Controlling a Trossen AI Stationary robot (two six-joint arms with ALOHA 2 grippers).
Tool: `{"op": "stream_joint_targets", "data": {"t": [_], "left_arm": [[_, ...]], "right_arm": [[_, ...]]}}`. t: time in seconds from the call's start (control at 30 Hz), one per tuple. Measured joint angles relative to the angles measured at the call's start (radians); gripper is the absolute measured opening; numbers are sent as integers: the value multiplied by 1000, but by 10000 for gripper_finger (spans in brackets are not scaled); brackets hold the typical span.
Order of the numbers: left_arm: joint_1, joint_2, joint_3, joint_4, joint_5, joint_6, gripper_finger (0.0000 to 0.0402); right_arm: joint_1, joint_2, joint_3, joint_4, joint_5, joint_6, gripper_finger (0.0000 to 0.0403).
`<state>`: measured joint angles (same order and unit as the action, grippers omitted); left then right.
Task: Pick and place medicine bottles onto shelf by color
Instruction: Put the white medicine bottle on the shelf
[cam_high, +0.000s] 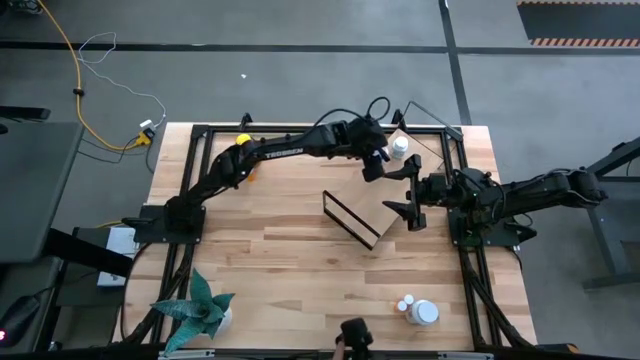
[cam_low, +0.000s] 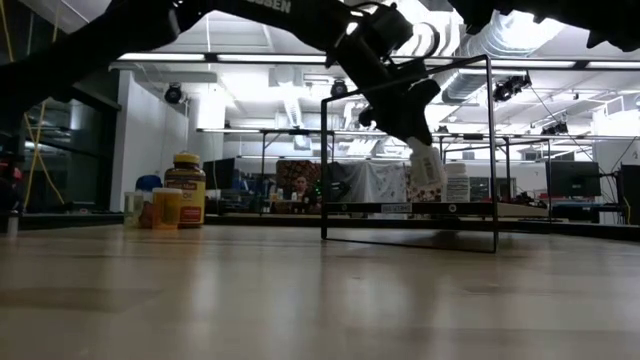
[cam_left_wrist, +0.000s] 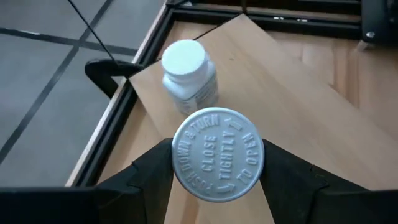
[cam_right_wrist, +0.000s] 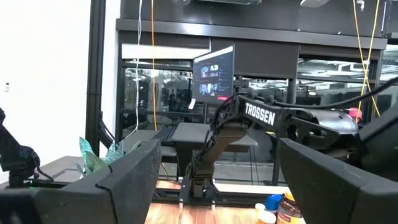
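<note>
One white bottle (cam_left_wrist: 217, 155) is sitting clamped by its cap between the left gripper (cam_left_wrist: 217, 177) fingers, hanging just above the shelf (cam_left_wrist: 298, 93) board, presumably for lowering next to its color match. Just beyond it, a second white bottle (cam_left_wrist: 186, 74) is already standing on the shelf near the corner. Beside the shelf, the right gripper (cam_high: 412, 205) is waiting, fingers spread wide and empty.

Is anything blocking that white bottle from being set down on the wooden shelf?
Nothing visible does. The left pincer holds the white bottle above bare shelf; another white bottle stands beyond it, near the shelf's corner.
</note>
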<state>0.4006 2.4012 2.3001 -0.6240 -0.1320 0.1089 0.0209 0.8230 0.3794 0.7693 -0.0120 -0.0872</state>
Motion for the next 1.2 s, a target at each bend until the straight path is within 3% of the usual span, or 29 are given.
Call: {"op": "stream_joint_targets", "data": {"t": [0.57, 1.2], "left_arm": [[12, 0, -28, 63, 174, 71, 195], [9, 56, -30, 112, 143, 105, 196]], "right_arm": [[15, 0, 0, 6, 0, -1, 312], [15, 0, 0, 4, 0, -8, 312]]}}
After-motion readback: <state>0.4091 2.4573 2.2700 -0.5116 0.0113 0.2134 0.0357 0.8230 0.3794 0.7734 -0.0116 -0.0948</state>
